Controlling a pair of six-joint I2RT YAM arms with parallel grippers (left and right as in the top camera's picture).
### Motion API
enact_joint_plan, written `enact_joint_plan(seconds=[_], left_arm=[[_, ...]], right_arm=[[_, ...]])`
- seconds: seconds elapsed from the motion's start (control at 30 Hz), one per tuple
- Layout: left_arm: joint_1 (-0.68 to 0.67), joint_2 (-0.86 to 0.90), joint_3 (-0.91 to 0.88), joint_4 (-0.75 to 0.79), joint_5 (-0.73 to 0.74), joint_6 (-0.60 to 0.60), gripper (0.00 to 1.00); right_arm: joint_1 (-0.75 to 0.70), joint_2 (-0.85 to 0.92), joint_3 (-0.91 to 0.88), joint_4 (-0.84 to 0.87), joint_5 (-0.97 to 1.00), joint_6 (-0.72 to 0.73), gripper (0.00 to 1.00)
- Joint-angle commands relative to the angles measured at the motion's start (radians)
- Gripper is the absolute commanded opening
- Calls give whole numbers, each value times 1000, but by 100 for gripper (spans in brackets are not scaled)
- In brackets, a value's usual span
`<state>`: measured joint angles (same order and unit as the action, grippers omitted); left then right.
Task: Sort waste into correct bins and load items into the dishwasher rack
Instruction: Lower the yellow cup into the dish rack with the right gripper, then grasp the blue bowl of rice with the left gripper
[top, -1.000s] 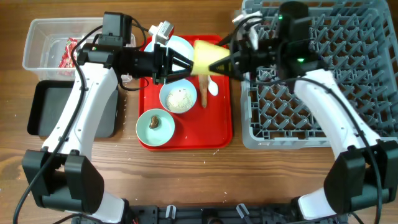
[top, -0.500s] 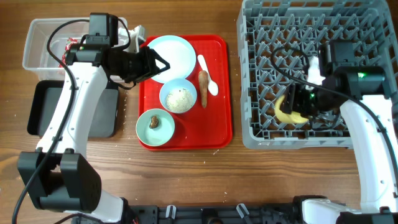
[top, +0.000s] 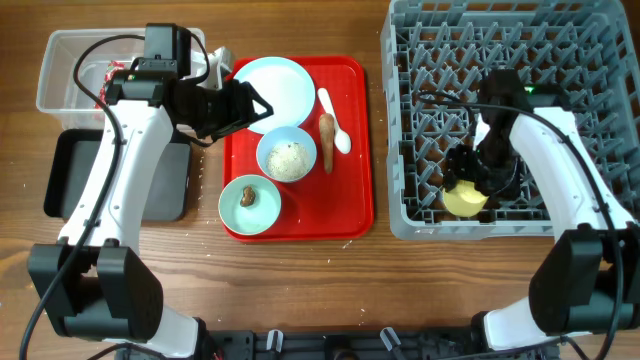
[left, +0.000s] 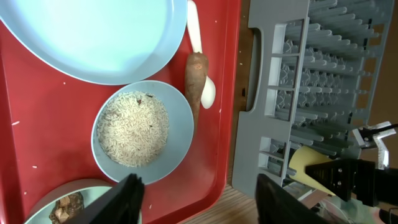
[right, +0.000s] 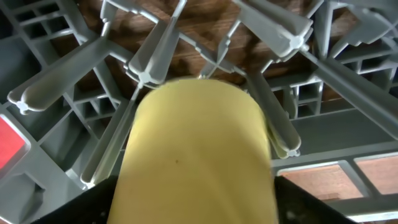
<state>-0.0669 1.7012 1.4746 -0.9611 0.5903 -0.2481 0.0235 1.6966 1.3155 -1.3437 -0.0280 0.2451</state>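
My right gripper (top: 470, 185) is opening around the small yellow cup (top: 464, 200), set low among the pegs at the front of the grey dishwasher rack (top: 600, 60); the cup fills the right wrist view (right: 196, 155). My left gripper (top: 262, 103) is open and empty above the red tray's left side. On the tray lie a pale blue plate (top: 275, 90), a bowl of rice (top: 286, 157), a bowl with a brown lump (top: 249, 203), a brown food stick (top: 327, 140) and a white spoon (top: 333, 118). The clear tub (top: 62, 70) holds a red-and-white wrapper (top: 112, 72).
The black tray (top: 65, 175) lies in front of the clear tub at the left. The red tray (top: 355, 200) sits between the bins and the rack. A few rice grains lie scattered on the red tray near its left edge.
My right gripper carried the yellow cup from above the red tray over to the rack and lowered it among the front pegs. My left gripper drew back left from the tray.
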Motion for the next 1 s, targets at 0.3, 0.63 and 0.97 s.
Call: enact_joint_plan(seconds=[0.3,0.63,0.97], left_arm=[[3,-19,11,-2,-45,10,65],[5,-22,12,-24,-252,10,63],[-370,37,10,-7,-582,145,66]], right_arm=[[38,-57,392,-30,-181,-92,84],[461,132,359,364,-187,211,66],[171,3,360,317,-155,140,73]])
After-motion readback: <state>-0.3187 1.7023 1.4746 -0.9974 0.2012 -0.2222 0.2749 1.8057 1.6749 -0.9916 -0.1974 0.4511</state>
